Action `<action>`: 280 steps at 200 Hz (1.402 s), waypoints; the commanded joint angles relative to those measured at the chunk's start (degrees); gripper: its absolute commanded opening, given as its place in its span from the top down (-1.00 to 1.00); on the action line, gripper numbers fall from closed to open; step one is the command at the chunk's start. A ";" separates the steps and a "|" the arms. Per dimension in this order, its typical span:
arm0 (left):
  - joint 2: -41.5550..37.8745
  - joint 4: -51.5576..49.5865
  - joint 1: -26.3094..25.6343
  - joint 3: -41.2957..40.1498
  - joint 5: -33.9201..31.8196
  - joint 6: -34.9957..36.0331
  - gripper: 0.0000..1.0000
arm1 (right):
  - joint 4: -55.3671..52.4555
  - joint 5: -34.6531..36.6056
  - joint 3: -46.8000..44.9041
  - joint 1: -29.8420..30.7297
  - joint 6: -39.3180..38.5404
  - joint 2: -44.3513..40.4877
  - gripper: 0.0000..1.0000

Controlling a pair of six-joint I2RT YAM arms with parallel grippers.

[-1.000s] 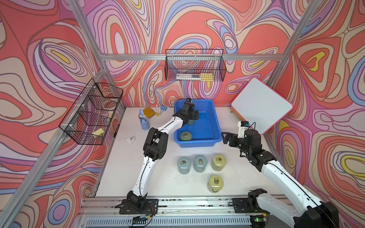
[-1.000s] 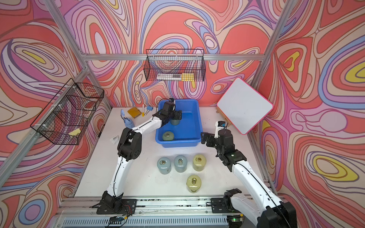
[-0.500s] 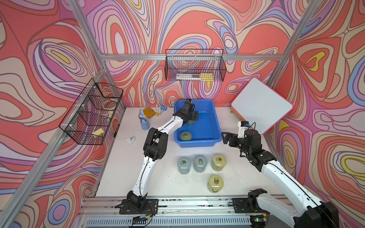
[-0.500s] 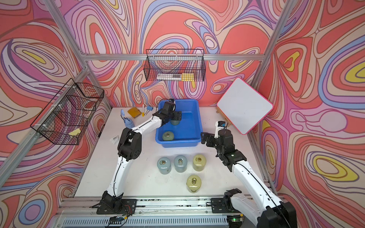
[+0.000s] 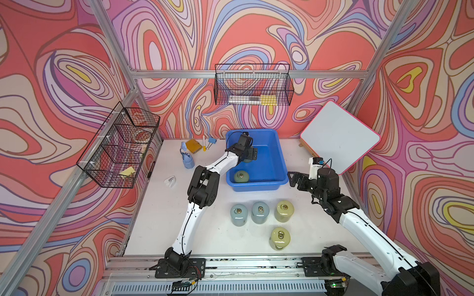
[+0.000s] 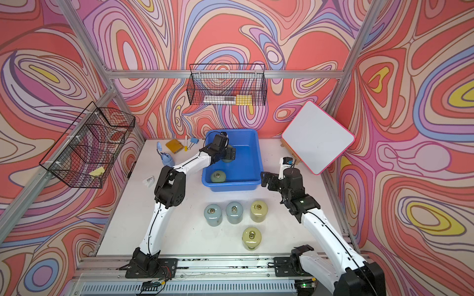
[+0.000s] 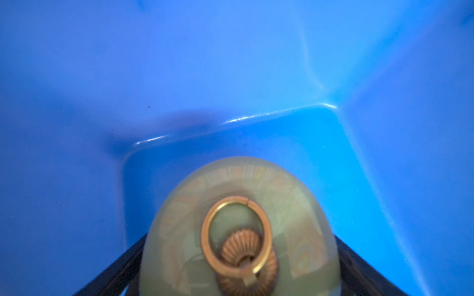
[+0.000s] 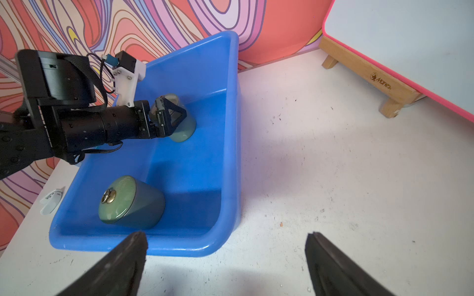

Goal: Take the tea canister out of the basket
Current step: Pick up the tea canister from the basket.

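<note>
Bright, even light. The tea canister point(image 7: 238, 225) looks blurry up close; soft shadows lie on the counter point(image 8: 333, 166).

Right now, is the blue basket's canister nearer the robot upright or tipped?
Tipped: the canister lies on its side on the basket floor, ringed lid facing sideways.

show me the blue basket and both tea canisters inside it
blue basket point(image 8: 179, 247), right wrist view, outer face of the front wall
front tea canister point(image 8: 116, 202), right wrist view, green lid
rear tea canister point(image 7: 238, 220), left wrist view, lid surface inside the brass ring
</note>
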 commanded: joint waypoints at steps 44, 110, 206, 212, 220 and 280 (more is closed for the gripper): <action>0.90 1.45 0.34 1.41 2.01 0.62 -0.40 | 0.54 0.27 -0.19 -0.19 -0.51 -0.28 -0.96; -2.50 2.02 0.36 1.67 2.79 2.33 -0.05 | 0.57 0.27 -0.17 -0.20 -0.55 -0.25 -0.96; -10.78 -5.28 -0.18 4.03 2.41 4.69 0.05 | 0.75 0.62 -0.32 -0.24 -0.40 -0.04 -0.97; -11.38 -5.54 -0.32 3.97 2.26 4.88 0.05 | 0.72 0.60 -0.31 -0.19 -0.37 0.03 -0.96; -12.31 -5.99 -0.57 4.00 2.19 5.16 0.06 | 0.78 0.62 -0.28 -0.24 -0.35 0.10 -0.97; -18.87 -10.39 -2.39 4.07 0.24 7.46 0.06 | 0.86 0.71 -0.37 -0.24 -0.25 0.43 -0.97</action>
